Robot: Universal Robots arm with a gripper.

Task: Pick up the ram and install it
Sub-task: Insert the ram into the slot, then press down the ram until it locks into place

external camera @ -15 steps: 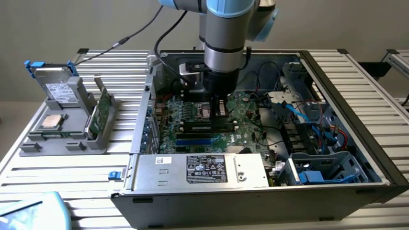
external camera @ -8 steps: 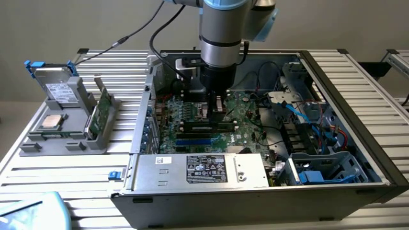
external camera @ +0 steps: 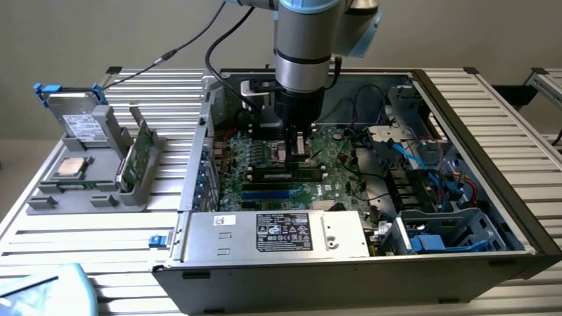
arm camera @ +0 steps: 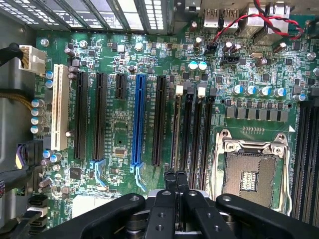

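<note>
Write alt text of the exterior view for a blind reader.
A robot arm reaches down into an open computer case, its gripper shut right over the ram, which lies along a slot on the green motherboard. A grey parts holder stands beside the case at the exterior view's left.

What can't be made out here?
- Exterior view: the gripper hides whether its jaws touch the ram.
- Exterior view: whether the ram is fully seated is too small to tell.
- Wrist view: the near ends of the memory slots are covered by the gripper.
</note>
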